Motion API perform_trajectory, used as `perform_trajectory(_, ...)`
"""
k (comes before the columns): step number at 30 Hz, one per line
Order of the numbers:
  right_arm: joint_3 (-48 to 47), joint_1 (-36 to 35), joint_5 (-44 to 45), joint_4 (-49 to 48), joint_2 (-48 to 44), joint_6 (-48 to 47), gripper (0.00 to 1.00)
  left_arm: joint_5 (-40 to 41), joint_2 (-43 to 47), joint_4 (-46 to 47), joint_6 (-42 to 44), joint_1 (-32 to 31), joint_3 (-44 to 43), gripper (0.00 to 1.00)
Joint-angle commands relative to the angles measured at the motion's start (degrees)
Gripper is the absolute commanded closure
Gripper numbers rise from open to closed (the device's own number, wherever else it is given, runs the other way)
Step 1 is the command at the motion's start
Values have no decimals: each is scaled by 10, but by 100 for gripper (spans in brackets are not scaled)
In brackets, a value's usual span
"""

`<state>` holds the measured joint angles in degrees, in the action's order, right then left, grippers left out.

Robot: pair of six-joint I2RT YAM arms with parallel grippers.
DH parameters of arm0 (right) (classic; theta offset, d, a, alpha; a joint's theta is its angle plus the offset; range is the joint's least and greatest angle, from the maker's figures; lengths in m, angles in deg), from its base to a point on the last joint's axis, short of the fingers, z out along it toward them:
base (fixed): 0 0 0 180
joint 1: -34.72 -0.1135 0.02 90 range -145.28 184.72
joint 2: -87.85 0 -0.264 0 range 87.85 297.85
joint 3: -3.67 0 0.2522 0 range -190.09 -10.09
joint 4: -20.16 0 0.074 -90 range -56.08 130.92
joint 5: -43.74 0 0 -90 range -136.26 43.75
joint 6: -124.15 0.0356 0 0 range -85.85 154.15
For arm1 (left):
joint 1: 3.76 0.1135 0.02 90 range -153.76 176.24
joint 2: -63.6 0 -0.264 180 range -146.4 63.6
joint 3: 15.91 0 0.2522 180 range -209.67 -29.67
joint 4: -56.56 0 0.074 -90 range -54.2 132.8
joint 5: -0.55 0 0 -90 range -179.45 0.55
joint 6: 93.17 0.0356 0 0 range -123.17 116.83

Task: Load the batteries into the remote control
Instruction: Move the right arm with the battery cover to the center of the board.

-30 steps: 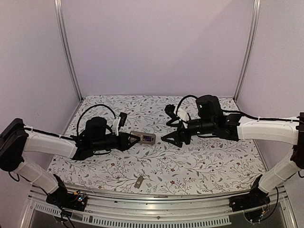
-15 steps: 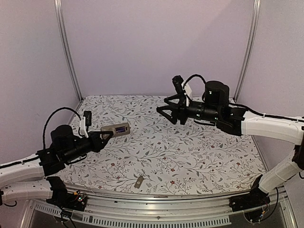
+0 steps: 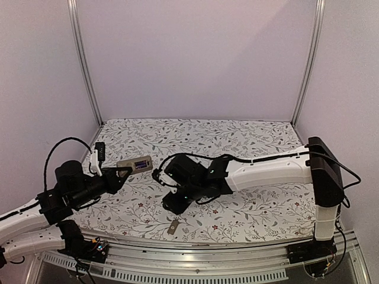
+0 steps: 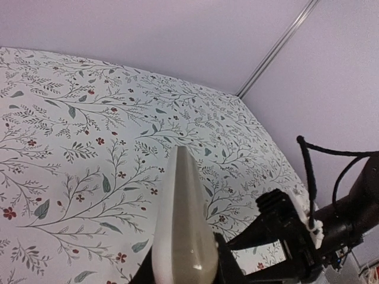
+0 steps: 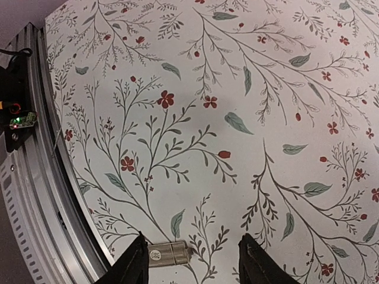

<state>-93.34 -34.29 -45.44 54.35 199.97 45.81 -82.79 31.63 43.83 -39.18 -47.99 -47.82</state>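
Note:
My left gripper (image 3: 121,171) is shut on the remote control (image 3: 134,164) and holds it above the table's left side, its open battery compartment facing up. In the left wrist view the remote (image 4: 180,225) shows edge-on between the jaws of the left gripper (image 4: 183,269), white face on the left and grey-tan underside on the right. My right gripper (image 3: 176,204) is open and reaches low over the near middle of the table. In the right wrist view the right gripper (image 5: 192,251) points down at the table with the small cover piece lying between its fingers. The purple batteries are visible in the remote in the top external view.
A small grey-tan cover piece (image 3: 173,226) lies on the floral tablecloth near the front edge, just inside my right gripper's left finger (image 5: 169,255). The metal front rail (image 5: 35,195) runs close by it. The right arm (image 4: 296,236) shows in the left wrist view.
The right arm swung from high at the back right down to the near middle, over the cover piece. The left arm pulled the remote leftward and now holds it almost still.

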Motion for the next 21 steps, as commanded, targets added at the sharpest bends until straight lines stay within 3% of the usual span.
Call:
perform_trajectory(1,-76,-14,15,121,76,6,50,7,12,-9,22,-6,-6,100)
perform_trajectory(7,-99,-18,-25,139,112,-2,55,6,-9,-6,35,-6,-17,100)
perform_trajectory(21,-81,-34,-16,151,122,-13,64,23,-29,18,32,-6,-11,100)
